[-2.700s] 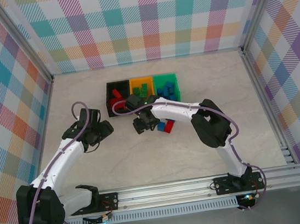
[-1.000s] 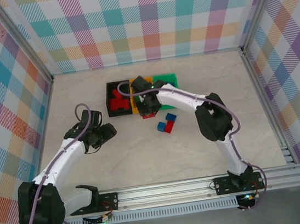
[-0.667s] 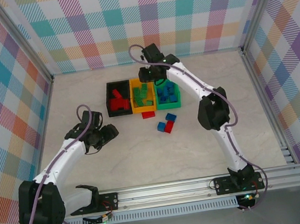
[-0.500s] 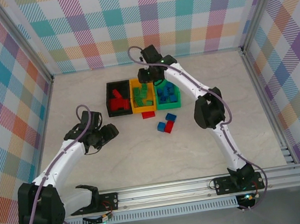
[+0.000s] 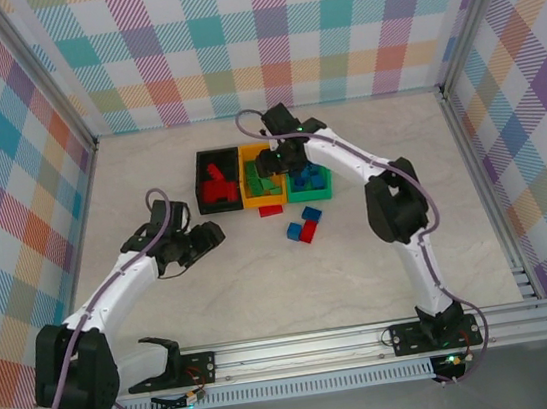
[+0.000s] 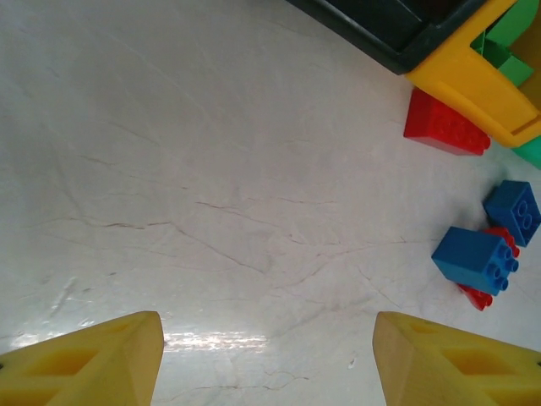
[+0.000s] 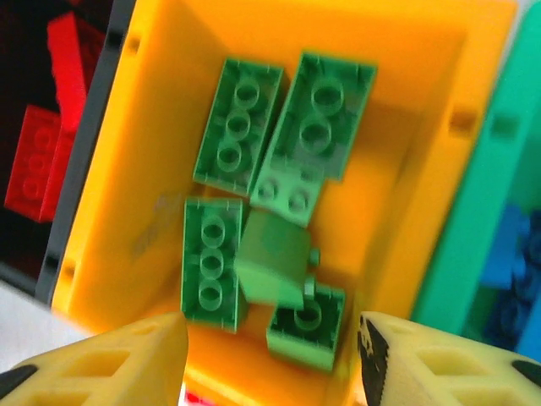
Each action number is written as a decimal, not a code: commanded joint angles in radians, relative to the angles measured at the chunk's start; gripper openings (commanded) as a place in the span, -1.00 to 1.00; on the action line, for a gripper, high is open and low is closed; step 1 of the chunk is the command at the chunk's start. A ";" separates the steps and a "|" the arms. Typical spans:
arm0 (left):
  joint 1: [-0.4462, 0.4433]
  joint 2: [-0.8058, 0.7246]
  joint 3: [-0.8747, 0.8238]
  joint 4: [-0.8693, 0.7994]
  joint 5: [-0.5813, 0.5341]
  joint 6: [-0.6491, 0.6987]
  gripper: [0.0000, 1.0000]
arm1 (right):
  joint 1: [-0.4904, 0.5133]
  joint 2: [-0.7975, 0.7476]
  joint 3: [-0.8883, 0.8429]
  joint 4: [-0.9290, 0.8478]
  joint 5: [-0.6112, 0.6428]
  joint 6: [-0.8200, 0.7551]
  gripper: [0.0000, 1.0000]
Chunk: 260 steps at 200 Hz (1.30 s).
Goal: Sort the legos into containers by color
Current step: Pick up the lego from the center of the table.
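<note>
Right gripper point(image 7: 270, 334): jaws parted, empty, above orange-yellow plastic bin point(image 7: 397, 194).
Bin contents: green studded plastic bricks point(image 7: 238, 127).
Left gripper point(image 6: 266, 338): jaws wide, empty.

Pastel plaid walls point(image 5: 261, 35) — pale marbled tabletop point(image 5: 264, 286), aluminium rail point(image 5: 312, 346) in front

No text, label, brand, number or sign can be read anywhere, and a faint dark smudge on the floor of the orange-yellow bin point(image 7: 397, 220) is too blurred to read as writing.
</note>
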 commanded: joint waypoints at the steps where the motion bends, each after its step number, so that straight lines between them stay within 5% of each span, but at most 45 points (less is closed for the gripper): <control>1: -0.047 0.045 -0.001 0.079 0.061 0.015 0.34 | 0.018 -0.153 -0.155 0.084 -0.007 0.015 0.13; 73: -0.268 0.256 0.145 0.205 0.063 0.041 0.35 | 0.030 -0.469 -0.648 0.174 0.053 0.085 0.14; 123: -0.379 0.482 0.350 0.105 0.052 0.076 0.36 | 0.027 -0.593 -0.803 0.172 0.190 0.120 0.15; 260: -0.465 0.779 0.687 -0.138 -0.066 0.143 0.22 | -0.078 -0.797 -1.053 0.187 0.205 0.159 0.18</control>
